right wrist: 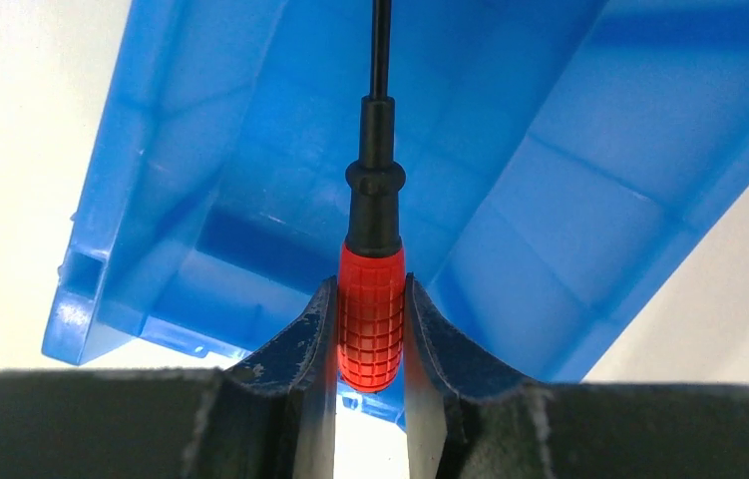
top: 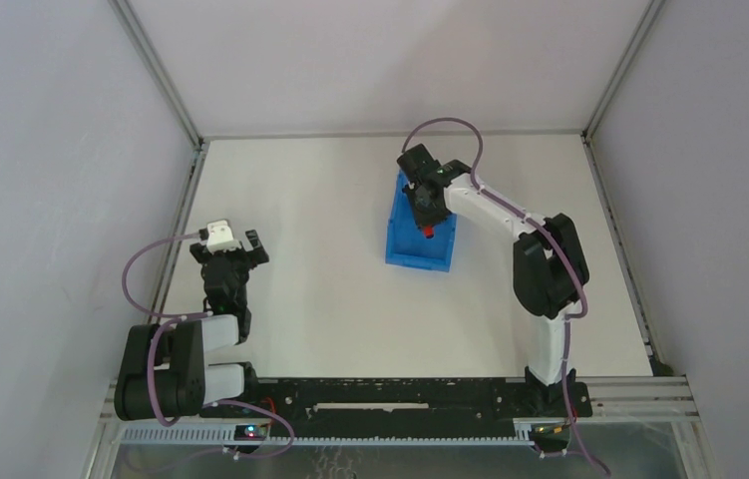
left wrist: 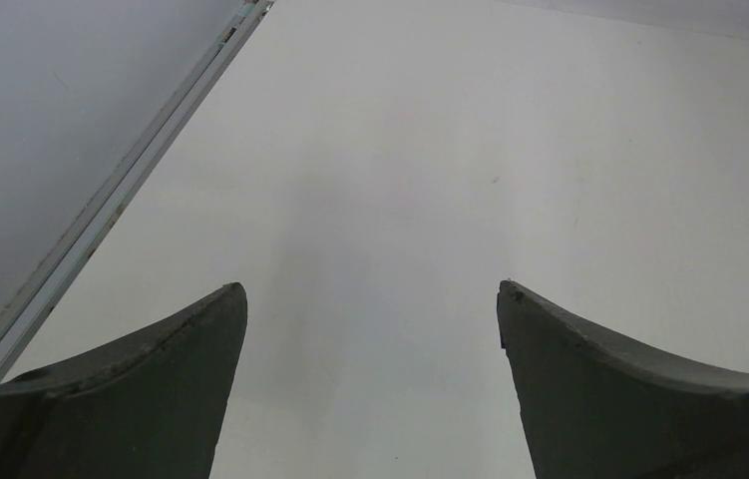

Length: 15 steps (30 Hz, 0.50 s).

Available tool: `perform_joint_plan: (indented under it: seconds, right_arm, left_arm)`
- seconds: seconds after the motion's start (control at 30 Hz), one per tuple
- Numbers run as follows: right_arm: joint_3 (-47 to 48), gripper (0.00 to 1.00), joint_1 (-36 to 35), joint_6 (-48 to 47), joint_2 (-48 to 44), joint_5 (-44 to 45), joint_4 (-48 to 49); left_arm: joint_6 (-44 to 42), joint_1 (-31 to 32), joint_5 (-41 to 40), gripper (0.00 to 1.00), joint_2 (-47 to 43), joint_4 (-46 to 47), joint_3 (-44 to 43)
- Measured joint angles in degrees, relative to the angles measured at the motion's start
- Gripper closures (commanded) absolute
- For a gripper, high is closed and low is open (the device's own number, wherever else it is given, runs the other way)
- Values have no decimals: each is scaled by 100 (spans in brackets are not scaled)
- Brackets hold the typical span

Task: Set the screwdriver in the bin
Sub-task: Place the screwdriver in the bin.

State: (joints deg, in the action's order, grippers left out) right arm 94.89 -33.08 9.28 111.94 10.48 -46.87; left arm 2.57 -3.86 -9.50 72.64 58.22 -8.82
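A robotics lab test cell is indicated. A white table point(top: 330, 259) is enclosed by plain pale panels point(top: 41, 150) set in aluminium framing point(top: 156, 70). A left arm point(top: 220, 329) and a right arm point(top: 490, 208) are bolted to a black rail point(top: 390, 394) at the near edge, and purple cables point(top: 442, 121) are looped along them.

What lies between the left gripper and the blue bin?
Nothing: in the top view the stretch of table from the left gripper to the bin is bare.

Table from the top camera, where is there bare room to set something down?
Bare: the wide stretch between the left arm and the bin, and the near strip in front of the bin. Crowded: over the bin, where the right arm holds the screwdriver in shut jaws.
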Motion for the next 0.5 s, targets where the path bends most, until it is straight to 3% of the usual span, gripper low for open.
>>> perform_joint_plan:
  seconds: [0.5]
  right_arm:
    - [-83, 74, 0, 48, 553, 111, 260]
  left_arm:
    - [0, 0, 2, 0, 0, -2, 0]
